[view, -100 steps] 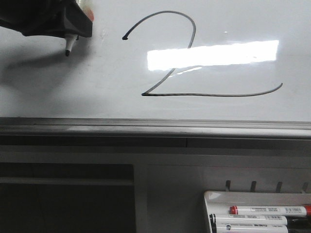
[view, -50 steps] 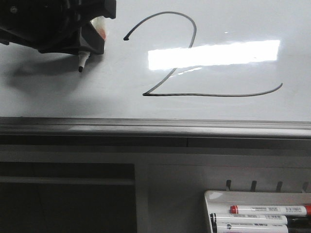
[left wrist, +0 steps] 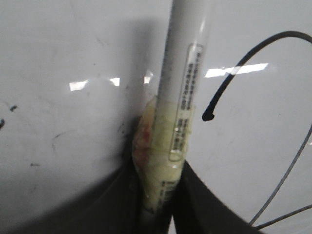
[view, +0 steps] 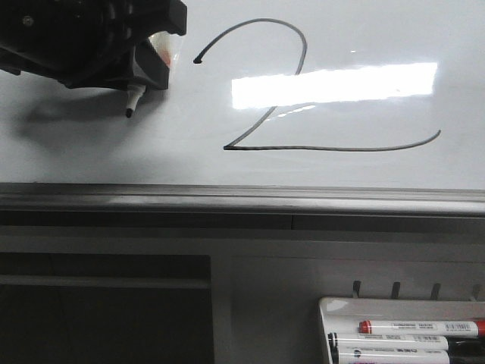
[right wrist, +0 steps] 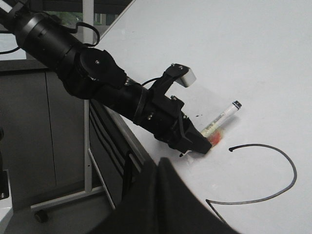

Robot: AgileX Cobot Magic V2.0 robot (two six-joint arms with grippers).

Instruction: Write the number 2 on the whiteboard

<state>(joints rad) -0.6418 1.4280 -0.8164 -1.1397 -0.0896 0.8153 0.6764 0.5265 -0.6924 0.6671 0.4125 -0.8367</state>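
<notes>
The whiteboard (view: 379, 30) carries a large black number 2 (view: 341, 149) at its middle. My left gripper (view: 140, 72) is at the board's upper left, left of the 2's starting stroke. It is shut on a white marker (view: 133, 98) wrapped in yellowish tape, tip down close to the board. The left wrist view shows the gripper (left wrist: 158, 200) clamping the taped marker (left wrist: 183, 73), with the 2's stroke end (left wrist: 208, 116) beside it. In the right wrist view my right gripper (right wrist: 160, 168) is shut and empty above the board (right wrist: 219, 48), near the 2 (right wrist: 295, 174).
A grey metal rail (view: 242, 199) runs along the board's near edge. A small white tray (view: 337, 309) at the lower right holds several markers (view: 417, 328). My left arm (right wrist: 97, 78) reaches in over the board's edge. A dark cabinet opening (view: 98, 318) lies below left.
My left gripper with the marker has moved right and slightly down, toward the 2's starting stroke. The drawn 2 is unchanged.
</notes>
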